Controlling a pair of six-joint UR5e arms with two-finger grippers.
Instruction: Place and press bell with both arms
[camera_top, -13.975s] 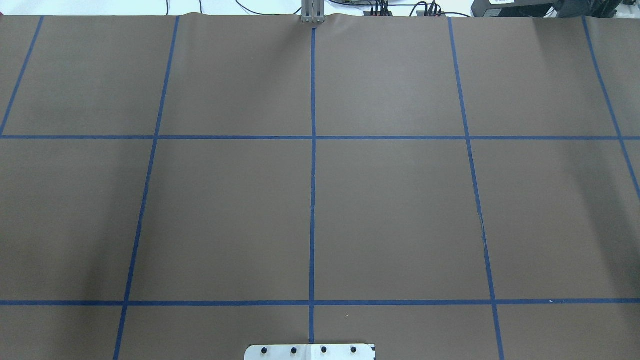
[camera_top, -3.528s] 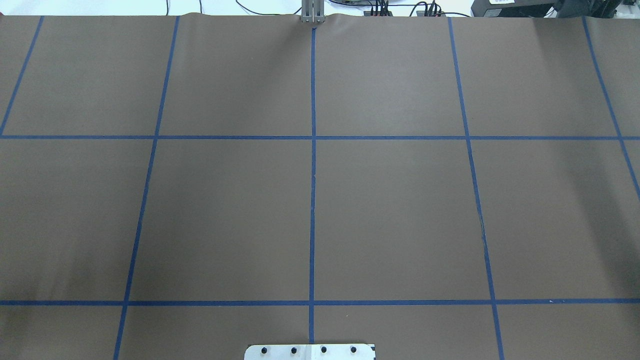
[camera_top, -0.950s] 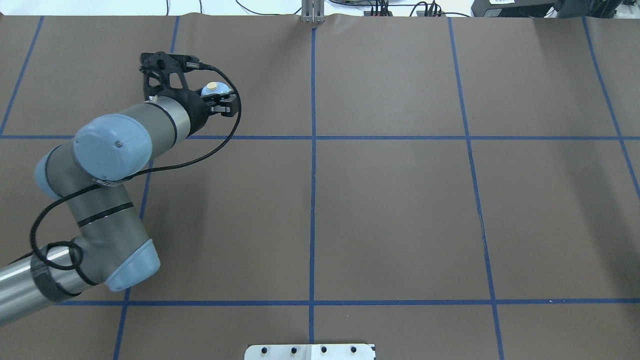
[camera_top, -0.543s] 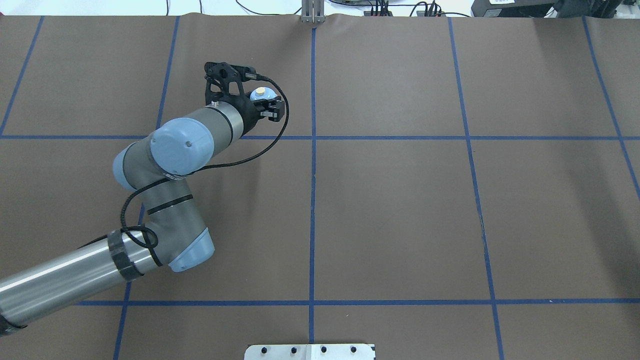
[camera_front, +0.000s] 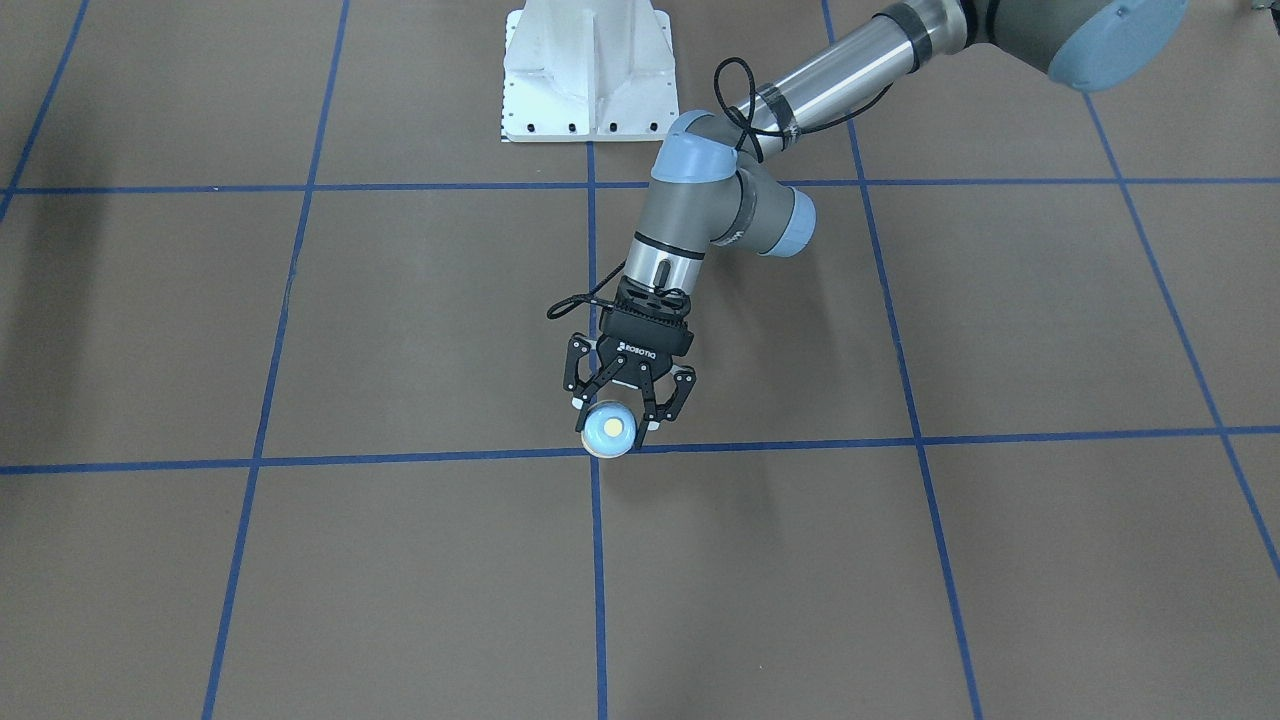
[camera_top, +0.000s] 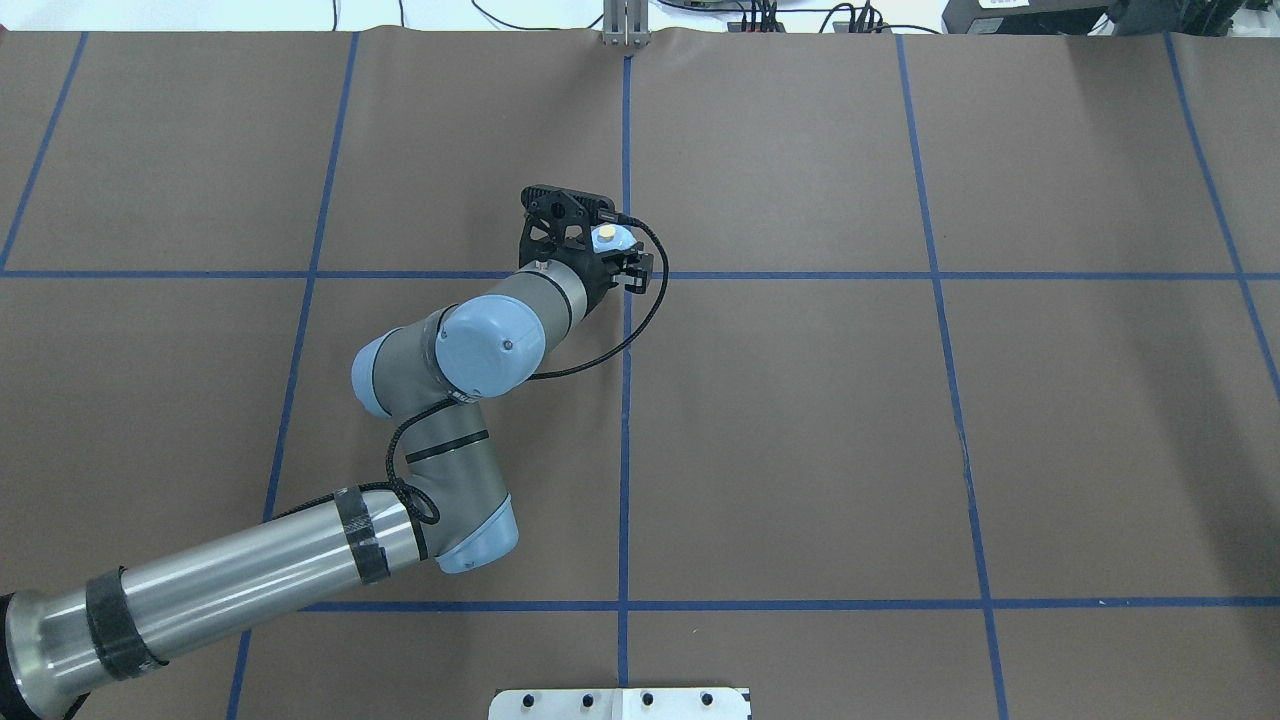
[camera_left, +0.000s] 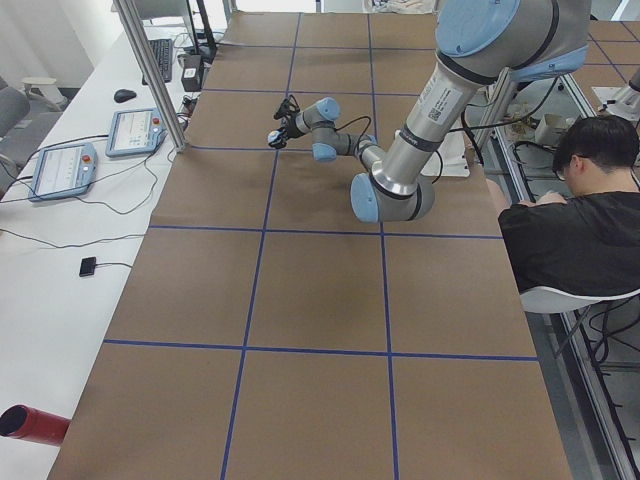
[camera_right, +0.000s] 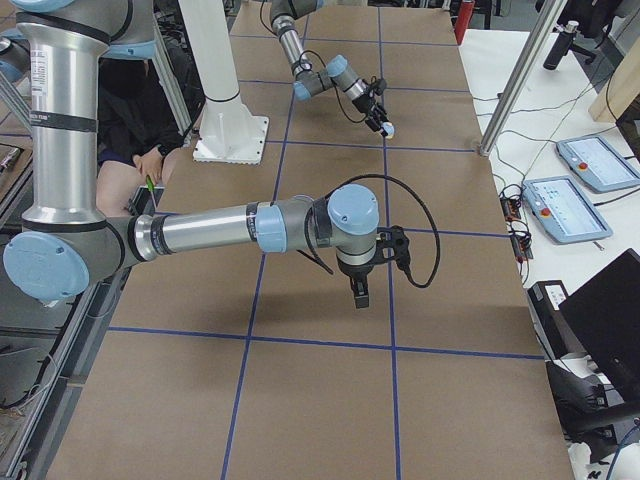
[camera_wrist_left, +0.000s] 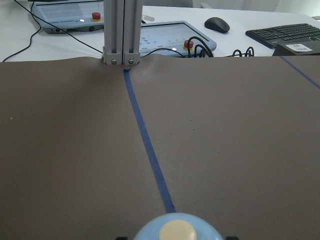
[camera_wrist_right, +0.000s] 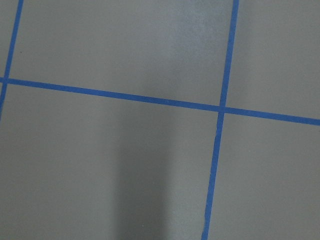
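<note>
Shifted to centre line (camera_front: 598, 560): left claw (camera_front: 614, 416) gripping bell (camera_front: 608, 431); claw marked ROBOTIQ.

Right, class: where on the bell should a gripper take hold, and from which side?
Grip the bell by its round blue sides, one finger each side, coming in sideways and low, as the left gripper does here. That leaves the button on top uncovered for pressing.

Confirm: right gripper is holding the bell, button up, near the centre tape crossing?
No, it is the left gripper that is holding the bell, button up, near the centre tape crossing. The overhead exterior view shows that arm coming in from the left.
</note>
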